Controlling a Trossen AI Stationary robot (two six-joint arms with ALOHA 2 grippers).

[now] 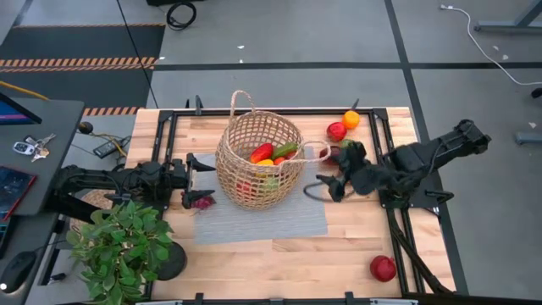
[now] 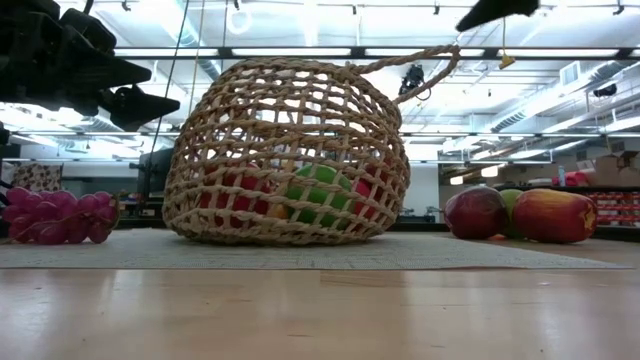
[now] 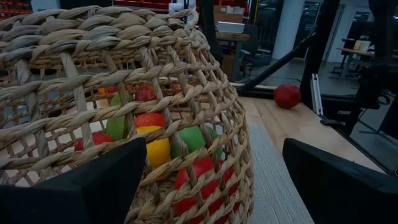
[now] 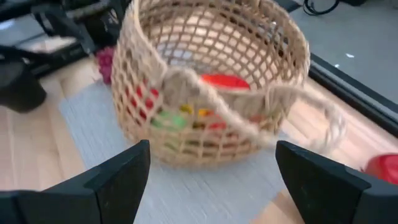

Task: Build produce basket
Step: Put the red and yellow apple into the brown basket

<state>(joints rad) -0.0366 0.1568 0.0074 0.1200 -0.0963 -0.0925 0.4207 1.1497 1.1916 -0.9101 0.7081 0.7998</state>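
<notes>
basket [image 1: 258,161] tilted on grey mat [image 1: 279,222], table centre | produce [image 1: 273,153] inside; apples [image 1: 337,130] at 2 o'clock | left gripper [image 1: 193,174] at 9, fingers wide, empty | right gripper [image 1: 326,182] at 3, fingers wide, empty | no readable writing

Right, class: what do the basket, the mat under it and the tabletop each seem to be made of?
Basket: woven wicker, tan and matte; twisted strands in an open weave show. Mat: grey woven fabric, likely; fine ribbed texture. Tabletop: pale wood, smooth; plank seams and grain visible.
</notes>
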